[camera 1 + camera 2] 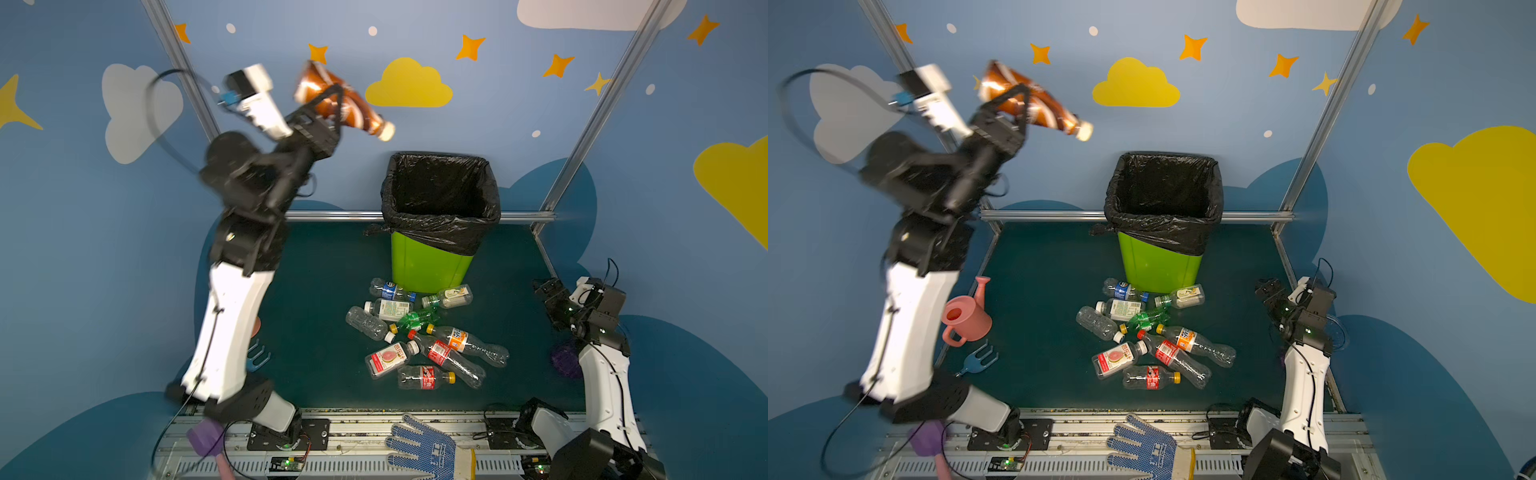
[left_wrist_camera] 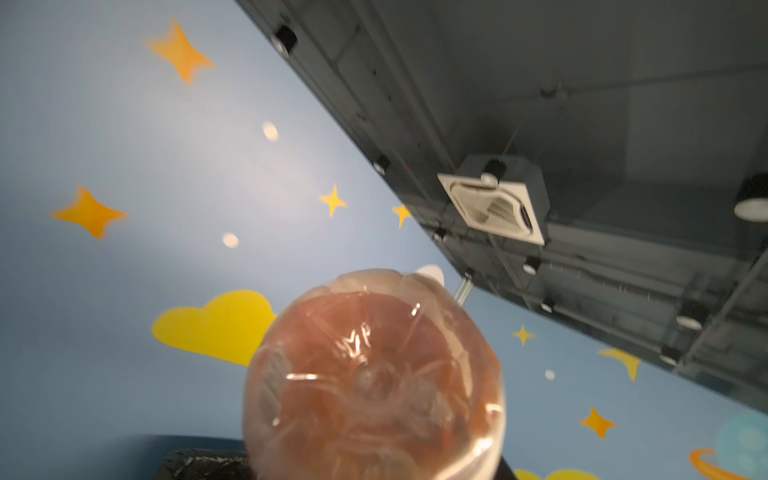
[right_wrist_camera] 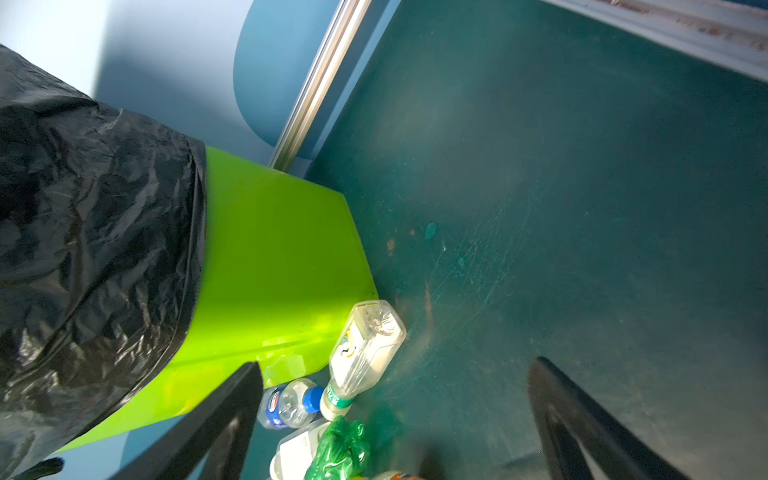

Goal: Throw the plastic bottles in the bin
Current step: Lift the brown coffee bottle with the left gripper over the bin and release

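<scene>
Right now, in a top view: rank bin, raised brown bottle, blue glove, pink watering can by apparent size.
1. bin
2-3. brown bottle and blue glove: look about alike; the bottle is raised nearer the camera and blurred, so unranked
4. pink watering can, smallest

The left arm (image 1: 228, 328) rears high, blurred with motion, the left claw (image 1: 333, 99) clasping a brown bottle (image 1: 362, 115) aloft, while the right arm (image 1: 602, 382) crouches folded at the bench (image 1: 324, 291) edge, the right claw (image 1: 549, 291) spread wide and empty.
</scene>
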